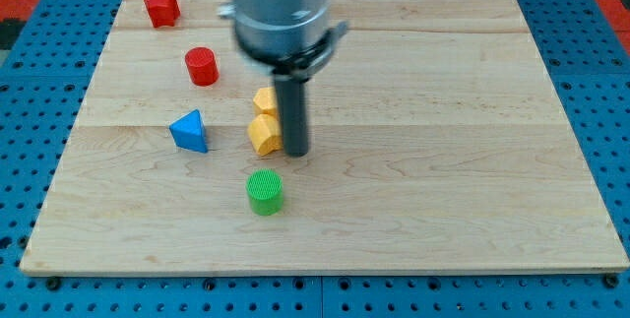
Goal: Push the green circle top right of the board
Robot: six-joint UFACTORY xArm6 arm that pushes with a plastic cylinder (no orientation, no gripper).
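now my tip (pixel 296 153) seemingly touches a yellow block (pixel 264 134), above the ribbed green circle (pixel 264 191).

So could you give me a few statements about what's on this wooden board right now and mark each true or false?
1. The green circle sits in the board's top right corner. False: it lies near the view's bottom, left of centre.
2. My tip is touching the green circle. False: it stands apart from it, above and slightly right in the view, right beside the lower yellow block.
3. Two yellow blocks sit one above the other, the upper yellow block touching the lower. True.
4. The blue triangle lies left of the yellow blocks. True.
5. There are two red blocks, the red star-like block and the red cylinder. True.
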